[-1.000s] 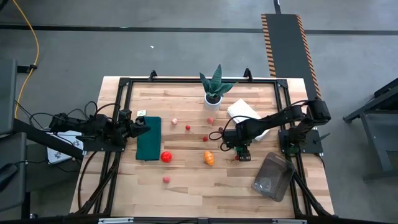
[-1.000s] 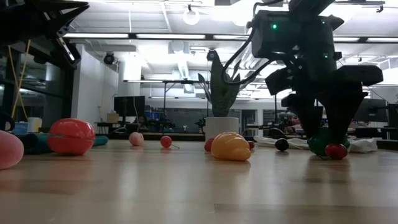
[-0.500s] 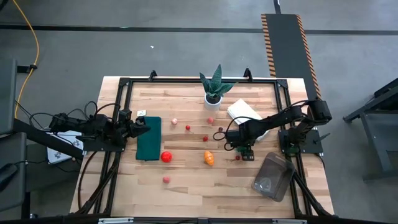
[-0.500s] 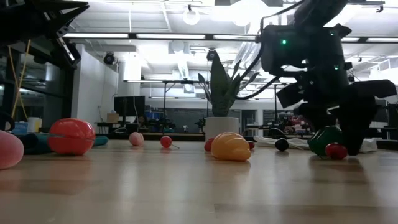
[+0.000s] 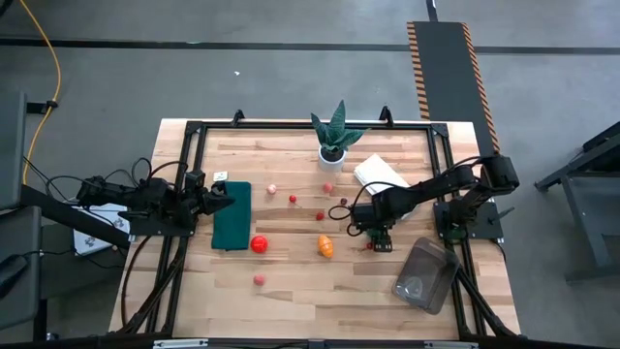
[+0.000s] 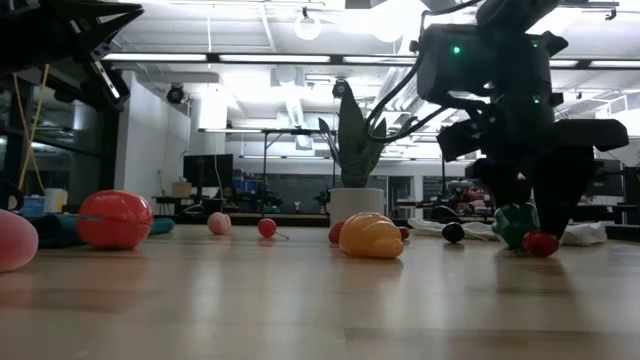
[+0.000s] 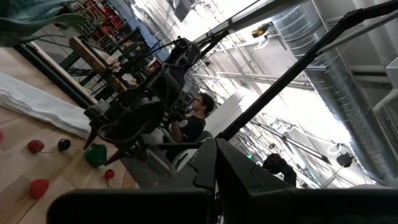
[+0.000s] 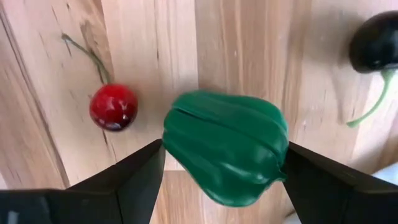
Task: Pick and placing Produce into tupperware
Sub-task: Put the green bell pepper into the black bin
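Note:
My right gripper (image 5: 376,236) is right of the table's centre, open around a green toy pepper (image 8: 224,146). A red cherry (image 8: 113,106) lies on the wood just beside it. More produce is scattered over the table: a red tomato (image 5: 259,244), an orange piece (image 5: 326,246), a pink ball (image 5: 260,279) and several small red berries. The clear tupperware (image 5: 426,274) rests on the table near the right corner, apart from the gripper. My left gripper (image 5: 221,201) waits at the left, over the dark green mat's edge. My right gripper has the green pepper between its two open fingers, one finger (image 8: 134,180) on each of two opposite sides (image 8: 171,140). The fingers come from above, pointing down. The pepper (image 6: 515,222) sits low by the table top; I cannot tell whether it is lifted clear.
A dark green mat (image 5: 232,215) lies at the left. A potted spiky plant (image 5: 334,136) and a folded white cloth (image 5: 380,174) are at the far side. A dark cherry (image 8: 373,43) lies near the pepper. Bare wood shows along the near edge.
My right gripper swung slightly toward the table's right edge, then came back over the green pepper. The pepper and the red cherry stayed about where they were.

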Motion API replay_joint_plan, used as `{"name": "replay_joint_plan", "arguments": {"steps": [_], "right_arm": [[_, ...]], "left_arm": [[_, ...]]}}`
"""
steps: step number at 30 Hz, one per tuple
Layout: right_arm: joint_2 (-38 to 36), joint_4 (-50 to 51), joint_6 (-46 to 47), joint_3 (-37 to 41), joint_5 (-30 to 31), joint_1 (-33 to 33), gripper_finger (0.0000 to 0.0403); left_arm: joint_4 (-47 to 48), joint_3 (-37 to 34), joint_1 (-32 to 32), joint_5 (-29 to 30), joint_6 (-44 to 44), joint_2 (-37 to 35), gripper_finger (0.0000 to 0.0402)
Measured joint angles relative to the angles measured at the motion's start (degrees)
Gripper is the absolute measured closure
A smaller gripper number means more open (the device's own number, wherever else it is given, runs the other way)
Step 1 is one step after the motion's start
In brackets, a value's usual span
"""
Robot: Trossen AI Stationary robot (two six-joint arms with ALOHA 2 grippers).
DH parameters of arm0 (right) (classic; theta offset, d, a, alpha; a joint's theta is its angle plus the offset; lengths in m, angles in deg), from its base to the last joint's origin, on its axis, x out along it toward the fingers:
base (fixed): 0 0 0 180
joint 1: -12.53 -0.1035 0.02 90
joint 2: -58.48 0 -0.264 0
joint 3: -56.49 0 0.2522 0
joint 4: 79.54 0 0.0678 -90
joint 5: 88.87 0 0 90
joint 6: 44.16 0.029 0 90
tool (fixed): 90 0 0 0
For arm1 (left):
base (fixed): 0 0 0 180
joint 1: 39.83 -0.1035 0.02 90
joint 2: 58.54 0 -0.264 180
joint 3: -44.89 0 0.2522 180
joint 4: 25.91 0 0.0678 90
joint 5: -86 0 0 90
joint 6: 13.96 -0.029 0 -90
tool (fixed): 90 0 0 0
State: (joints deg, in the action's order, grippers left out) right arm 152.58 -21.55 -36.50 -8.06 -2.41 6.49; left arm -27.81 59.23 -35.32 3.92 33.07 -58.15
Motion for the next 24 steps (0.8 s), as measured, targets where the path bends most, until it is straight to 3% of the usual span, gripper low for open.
{"name": "replay_joint_plan", "arguments": {"steps": [24], "right_arm": [[0.0,-2.8,1.5,0.0,0.1,0.0,0.0111]], "left_arm": [[0.0,0.0,0.0,0.0,0.0,0.0,0.0401]]}}
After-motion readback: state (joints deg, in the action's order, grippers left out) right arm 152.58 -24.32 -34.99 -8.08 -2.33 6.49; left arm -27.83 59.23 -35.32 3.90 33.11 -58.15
